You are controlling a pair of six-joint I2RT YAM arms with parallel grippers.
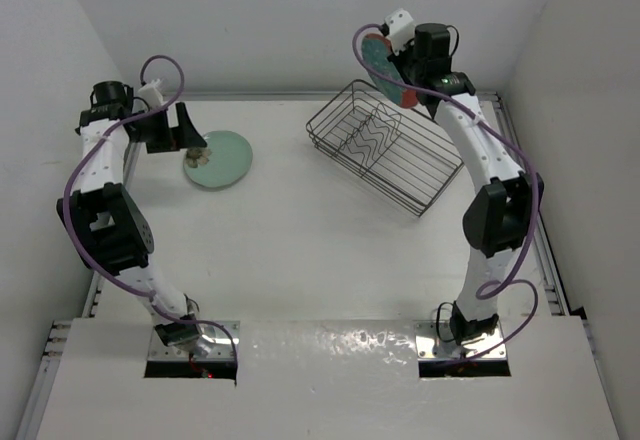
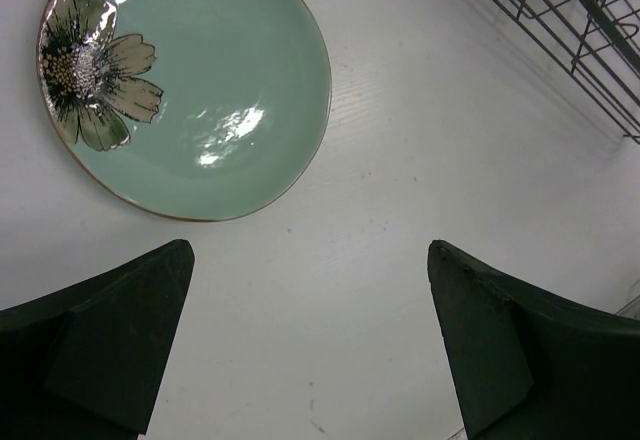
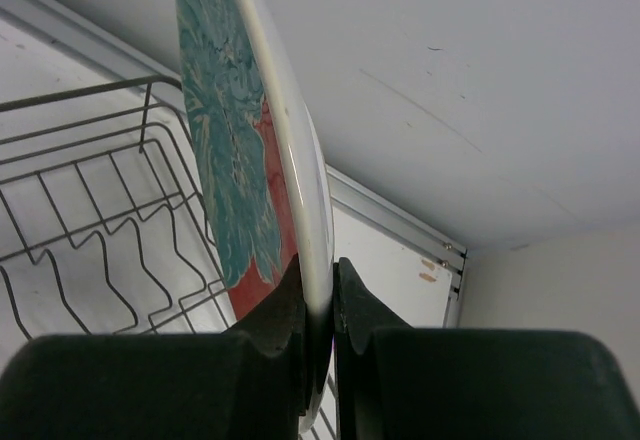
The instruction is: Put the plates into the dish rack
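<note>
Red-rimmed plate (image 3: 240, 160) stands edge-on, pinched in the right hand (image 3: 318, 295).

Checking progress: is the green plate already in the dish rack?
No, the green plate lies flat on the table, apart from the dish rack.

plates: 2 (red-rimmed plate (image 1: 381, 68), mint plate (image 1: 222, 158)) | dish rack (image 1: 362, 169): 1 | robot arms: 2 (left arm (image 1: 95, 165), right arm (image 1: 490, 155))
</note>
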